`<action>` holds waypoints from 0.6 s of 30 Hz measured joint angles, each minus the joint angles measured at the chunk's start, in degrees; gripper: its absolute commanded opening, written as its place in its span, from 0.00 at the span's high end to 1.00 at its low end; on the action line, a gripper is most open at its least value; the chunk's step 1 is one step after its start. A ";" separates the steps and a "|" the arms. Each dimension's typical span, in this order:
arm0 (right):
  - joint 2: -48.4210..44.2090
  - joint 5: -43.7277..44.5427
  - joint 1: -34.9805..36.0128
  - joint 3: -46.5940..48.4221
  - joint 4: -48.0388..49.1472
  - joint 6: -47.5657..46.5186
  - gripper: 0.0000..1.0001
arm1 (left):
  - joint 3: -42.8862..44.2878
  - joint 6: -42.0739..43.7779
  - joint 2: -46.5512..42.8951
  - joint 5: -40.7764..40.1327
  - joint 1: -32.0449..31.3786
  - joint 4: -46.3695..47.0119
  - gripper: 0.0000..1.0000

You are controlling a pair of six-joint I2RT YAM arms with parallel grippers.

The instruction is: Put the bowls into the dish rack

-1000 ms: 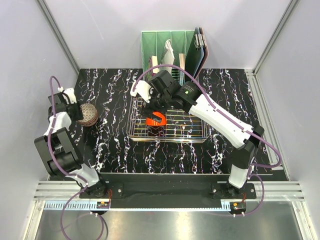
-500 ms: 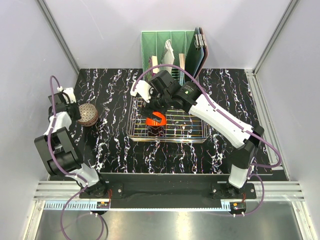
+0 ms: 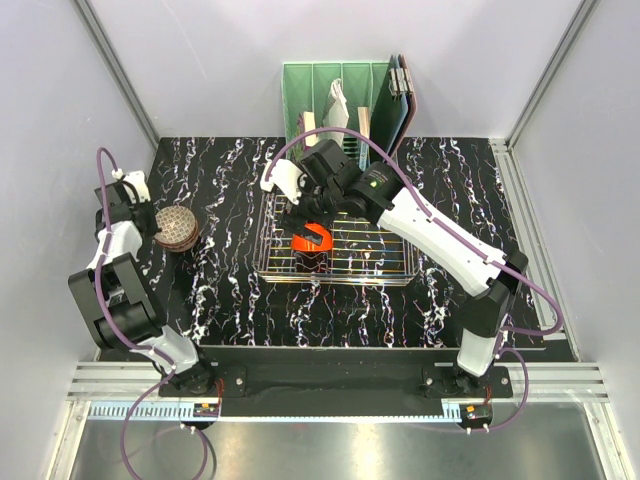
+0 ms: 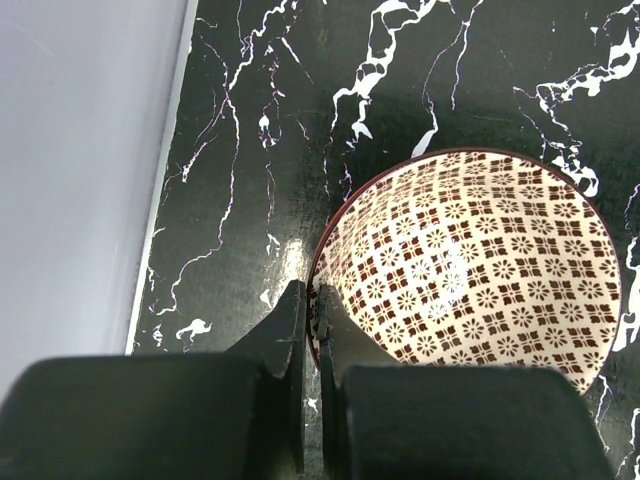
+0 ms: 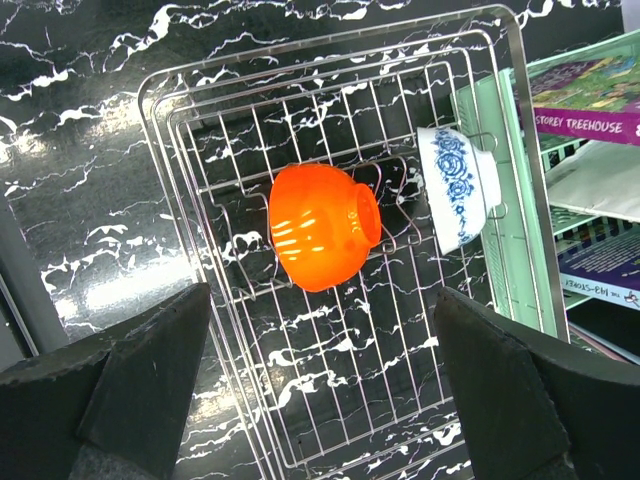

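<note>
The black marbled table (image 3: pixel 230 290) is carrying the dish rack (image 3: pixel 385 262) at its middle, the rack's long side running parallel to the near edge. Behind it, at the far edge, the green organizer (image 3: pixel 300 90) is holding books and other flat things upright in its slots.

The right arm is reaching across from the near right corner, and in the top view it is hiding the rack's far left part. The right wrist camera is showing what lies under it. The right gripper (image 5: pixel 320 300) is hovering above the rack with its fingers spread wide and holding nothing.

The rack is holding two bowls, both standing on edge between the tines. The orange bowl (image 5: pixel 320 228) is sitting in the left half, its foot pointing toward the far edge. The white-blue bowl (image 5: pixel 455 185) is leaning against the rack's far side just past it, its foot also turned toward the organizer. Both bowls' axes are running across the rack's short side. The top view is not showing the white-blue one.

Close to the left edge, the lattice bowl (image 4: pixel 470 270) is sitting mouth up. Only the left wrist view is showing its grip: the left gripper (image 4: pixel 310 295) is pinching the rim, one finger inside and one outside. Whether the bowl is touching the table I cannot tell.
</note>
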 measured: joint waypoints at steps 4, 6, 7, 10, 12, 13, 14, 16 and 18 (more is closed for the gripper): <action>0.15 -0.02 0.00 0.66 0.04 0.02 0.00 | 0.42 -0.09 0.00 0.24 0.00 -0.63 1.00; 0.15 -0.02 0.00 0.70 0.02 0.02 0.00 | 0.87 -0.11 -0.07 0.39 0.00 -1.27 1.00; 0.17 -0.02 0.00 0.70 0.02 0.02 0.00 | 1.05 -0.11 -0.13 0.42 0.00 -1.60 1.00; 0.17 -0.02 0.00 0.70 0.02 0.02 0.00 | 1.22 -0.15 -0.83 0.74 0.00 -2.12 1.00; 0.17 -0.02 0.00 0.70 0.02 0.04 0.00 | 1.22 -0.31 -1.60 1.25 0.00 -2.32 1.00; 0.17 -0.02 0.00 0.70 0.02 0.02 0.00 | 1.25 -0.42 -2.01 1.57 0.00 -2.56 1.00; 0.17 -0.02 0.00 0.70 0.02 0.04 0.00 | 1.25 -0.42 -2.27 1.70 0.00 -2.64 1.00; 0.17 -0.02 0.00 0.70 0.02 0.07 0.00 | 1.31 -0.50 -2.64 2.10 0.00 -2.95 1.00; 0.17 -0.02 0.00 0.70 0.02 0.09 0.00 | 1.36 -0.52 -2.93 2.73 0.00 -3.30 1.00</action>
